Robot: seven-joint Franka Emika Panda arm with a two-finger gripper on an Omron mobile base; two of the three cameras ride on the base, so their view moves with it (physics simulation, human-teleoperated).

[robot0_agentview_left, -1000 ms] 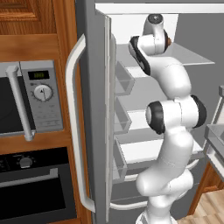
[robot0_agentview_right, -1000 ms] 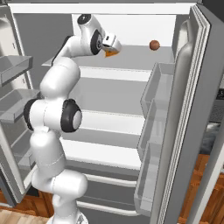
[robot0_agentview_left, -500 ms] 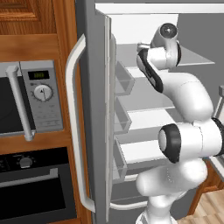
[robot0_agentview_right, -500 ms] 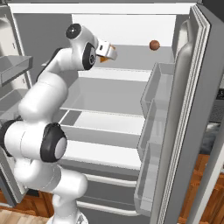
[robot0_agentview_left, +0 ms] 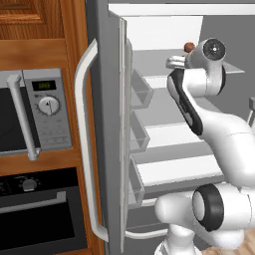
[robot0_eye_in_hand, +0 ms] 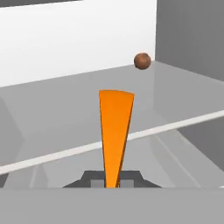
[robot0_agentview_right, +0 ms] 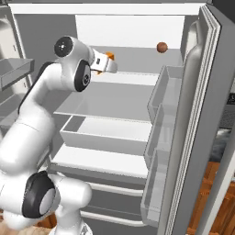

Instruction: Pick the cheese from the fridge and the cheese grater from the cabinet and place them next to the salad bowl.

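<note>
Hand view, item one: the cheese point(robot0_eye_in_hand: 114, 131), a bright orange wedge, flat-faced and matte, tapering toward the bottom of the frame where I am seeing it pinched between the two dark fingertips point(robot0_eye_in_hand: 127, 177). The gripper point(robot0_eye_in_hand: 112, 180) is standing narrow, closed on the thin end of the wedge. In the right base view the cheese point(robot0_agentview_right: 109, 57) is showing as a small orange corner past the hand, in the air over the upper glass shelf point(robot0_agentview_right: 124, 79) and inside the fridge point(robot0_agentview_right: 190, 137).

Item two: a small reddish-brown ball point(robot0_eye_in_hand: 142, 61), smooth and round, is sitting on that same shelf, well apart from the wedge toward the back right corner.

Item three: the fridge interior, white back wall, clear glass shelves with pale front edges, a translucent grey drawer point(robot0_agentview_right: 103, 135) lower down, moulded door bins point(robot0_agentview_right: 160, 119) on the open door. The long curved white handle point(robot0_agentview_left: 84, 139) is glossy and tubular.

Item four: to the left, brown wooden cabinetry with a silver microwave point(robot0_agentview_left: 32, 114) and a dark oven point(robot0_agentview_left: 40, 209) below it.

Progress, as I am judging it: the cheese is picked but not yet out of the fridge. Carrying it to the salad bowl is remaining, as are fetching and placing the cheese grater.
</note>
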